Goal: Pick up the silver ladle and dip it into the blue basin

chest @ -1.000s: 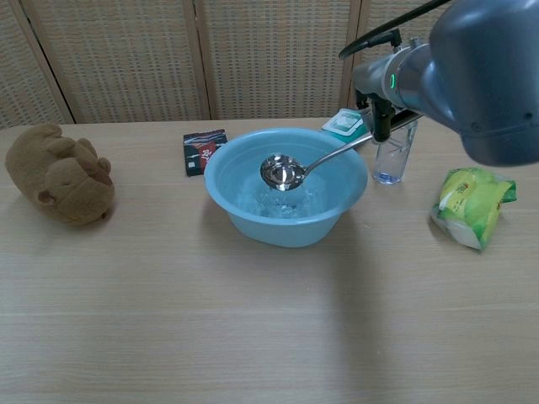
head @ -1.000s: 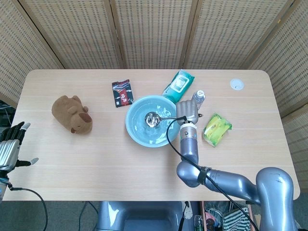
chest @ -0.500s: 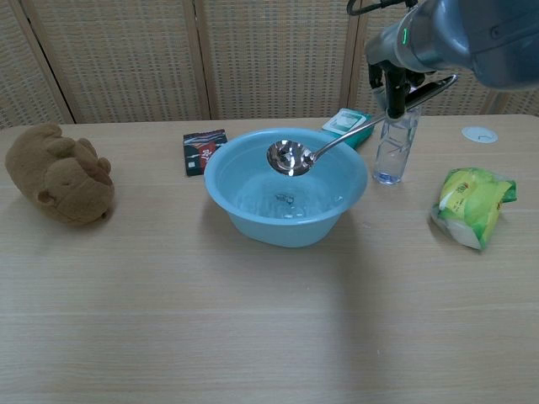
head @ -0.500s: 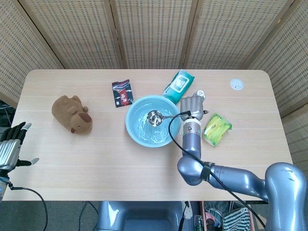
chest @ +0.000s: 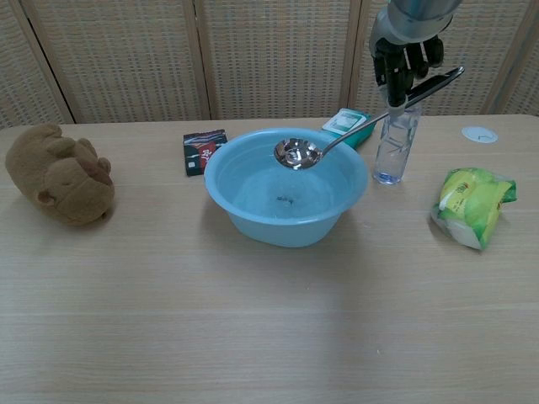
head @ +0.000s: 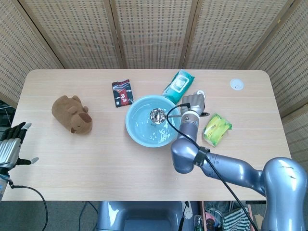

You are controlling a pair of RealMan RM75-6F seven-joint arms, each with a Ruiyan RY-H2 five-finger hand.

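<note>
Silver ladle (chest: 296, 154), gripped by the right robot hand (chest: 406, 52), could clip the bottle (chest: 394, 147) beside the blue basin (chest: 286, 198); left robot hand (head: 10, 144) idles spread

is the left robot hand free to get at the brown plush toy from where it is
Probably yes. The left robot hand is open at the table's left edge, and only bare table lies between it and the plush toy.
</note>
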